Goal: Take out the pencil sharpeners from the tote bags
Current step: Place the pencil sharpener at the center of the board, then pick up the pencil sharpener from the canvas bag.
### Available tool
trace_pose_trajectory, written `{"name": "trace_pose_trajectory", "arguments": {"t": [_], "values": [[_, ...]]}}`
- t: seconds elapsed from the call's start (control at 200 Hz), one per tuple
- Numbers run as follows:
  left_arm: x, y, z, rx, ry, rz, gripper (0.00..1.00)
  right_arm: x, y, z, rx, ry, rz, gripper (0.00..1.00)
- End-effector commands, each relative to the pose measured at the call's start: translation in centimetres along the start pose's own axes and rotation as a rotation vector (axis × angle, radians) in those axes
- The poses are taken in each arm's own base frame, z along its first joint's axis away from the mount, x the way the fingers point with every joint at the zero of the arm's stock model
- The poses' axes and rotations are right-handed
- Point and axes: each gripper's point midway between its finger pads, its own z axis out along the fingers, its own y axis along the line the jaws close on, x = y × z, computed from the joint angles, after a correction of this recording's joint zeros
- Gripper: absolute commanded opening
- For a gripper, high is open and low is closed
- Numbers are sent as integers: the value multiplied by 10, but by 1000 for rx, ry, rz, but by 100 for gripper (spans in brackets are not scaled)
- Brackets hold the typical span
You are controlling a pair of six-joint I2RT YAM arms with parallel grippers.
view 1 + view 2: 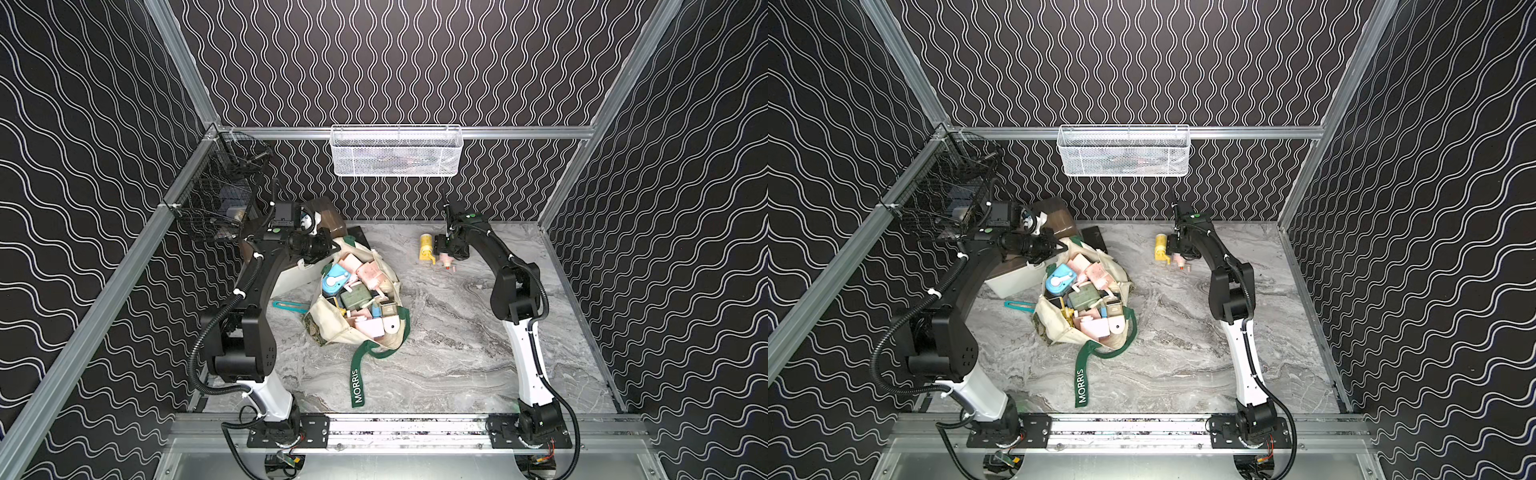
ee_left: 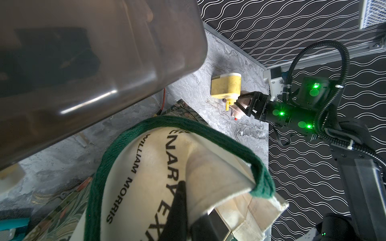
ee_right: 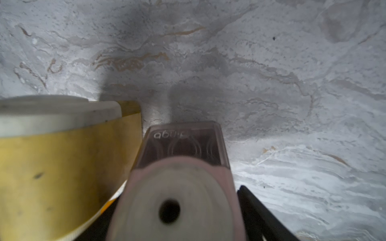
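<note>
The cream tote bag (image 1: 332, 328) with dark green straps lies open mid-table, full of several pastel pencil sharpeners (image 1: 353, 295). My left gripper (image 1: 332, 249) is shut on the bag's far rim, and the left wrist view shows its black fingers (image 2: 179, 204) pinching a fold of canvas (image 2: 146, 167). At the back of the table a yellow sharpener (image 1: 426, 247) (image 3: 62, 156) lies next to a pink sharpener (image 1: 446, 259) (image 3: 181, 187). My right gripper (image 1: 442, 253) (image 3: 179, 204) straddles the pink one, open, with one finger (image 3: 250, 200) standing just off its side.
A white box (image 1: 299, 270) with a brown translucent lid (image 2: 83, 62) sits behind the bag under my left arm. A teal strip tool (image 1: 286, 306) lies left of the bag. A black wire basket (image 1: 220, 199) and a white mesh basket (image 1: 395, 151) hang on the frame.
</note>
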Motion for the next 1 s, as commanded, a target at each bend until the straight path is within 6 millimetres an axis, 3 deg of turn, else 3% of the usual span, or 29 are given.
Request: {"name": "trace_pose_trajectory", "arguments": {"t": [0.0,0.22,0.365,0.485,0.65,0.746,0.831,0.921,0.996], "values": [[2,0,-1,1,6,6,0,0,-3,-7,18,0,-5,80],[2,0,-1,0,7,6,0,-4,6,-15,-15,-12,-4,74],[2,-1,-2,0,6,7,0,-10,10,-31,-21,-56,-4,82],[2,-1,-1,2,7,7,0,-20,19,-66,-64,-140,20,85],[2,1,0,-2,9,5,0,-20,47,-152,-174,-315,26,84],[3,1,0,-3,11,6,0,-3,72,-201,-244,-423,-27,84],[3,2,0,-5,9,8,0,33,120,-235,-350,-461,-153,82],[2,2,-1,-8,7,9,0,78,162,-256,-430,-457,-287,80],[3,3,0,-12,8,8,0,116,183,-270,-415,-451,-388,78]]}}
